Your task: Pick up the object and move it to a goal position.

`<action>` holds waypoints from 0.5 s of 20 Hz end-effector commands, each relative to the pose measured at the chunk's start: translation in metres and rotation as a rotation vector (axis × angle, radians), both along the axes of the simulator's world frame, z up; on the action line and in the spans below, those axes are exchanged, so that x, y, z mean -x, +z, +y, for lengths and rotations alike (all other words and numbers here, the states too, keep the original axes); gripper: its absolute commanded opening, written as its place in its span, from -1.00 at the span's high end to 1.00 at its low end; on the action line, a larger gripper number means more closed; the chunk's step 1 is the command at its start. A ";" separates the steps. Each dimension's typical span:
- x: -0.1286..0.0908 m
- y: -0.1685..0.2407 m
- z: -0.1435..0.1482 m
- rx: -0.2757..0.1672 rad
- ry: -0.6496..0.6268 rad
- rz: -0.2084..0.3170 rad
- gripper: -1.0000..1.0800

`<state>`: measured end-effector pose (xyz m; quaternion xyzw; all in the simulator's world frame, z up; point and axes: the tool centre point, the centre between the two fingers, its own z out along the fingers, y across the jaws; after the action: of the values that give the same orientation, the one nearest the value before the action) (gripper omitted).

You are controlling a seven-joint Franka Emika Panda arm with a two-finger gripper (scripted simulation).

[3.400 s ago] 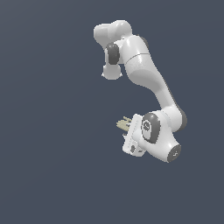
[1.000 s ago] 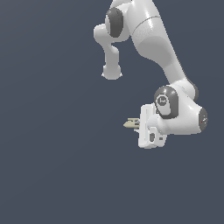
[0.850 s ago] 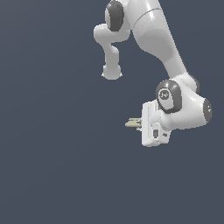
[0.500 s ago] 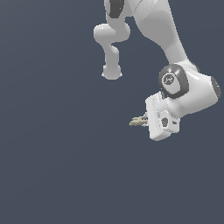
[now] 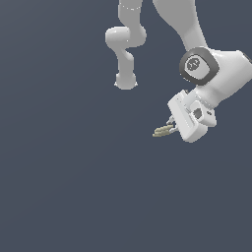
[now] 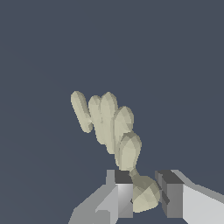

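The object (image 6: 109, 120) is a small pale tan piece with several ridged, finger-like strips fanning out from a rounded base. In the wrist view its base sits between my two grey fingers (image 6: 124, 194), which are closed against it. In the exterior view the object (image 5: 161, 131) sticks out toward the exterior view's left from the white hand (image 5: 189, 118), held in mid-air. My gripper (image 5: 171, 125) is shut on it. The arm's white links rise up and out of the picture at the exterior view's right.
The arm's base column (image 5: 126, 44) stands at the upper middle of the exterior view. All around is a plain dark blue-grey background with no other objects showing.
The hand with the object has travelled toward the exterior view's right and slightly upward, and the wrist has tilted. The grip on the object has not changed.
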<state>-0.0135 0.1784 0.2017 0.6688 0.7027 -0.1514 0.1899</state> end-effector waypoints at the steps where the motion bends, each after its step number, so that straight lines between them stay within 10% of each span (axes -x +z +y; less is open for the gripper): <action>1: 0.005 0.010 0.005 -0.010 0.021 -0.046 1.00; 10: 0.016 0.031 0.015 -0.031 0.066 -0.147 1.00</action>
<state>-0.0282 0.1924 0.2301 0.6585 0.7103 -0.0904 0.2316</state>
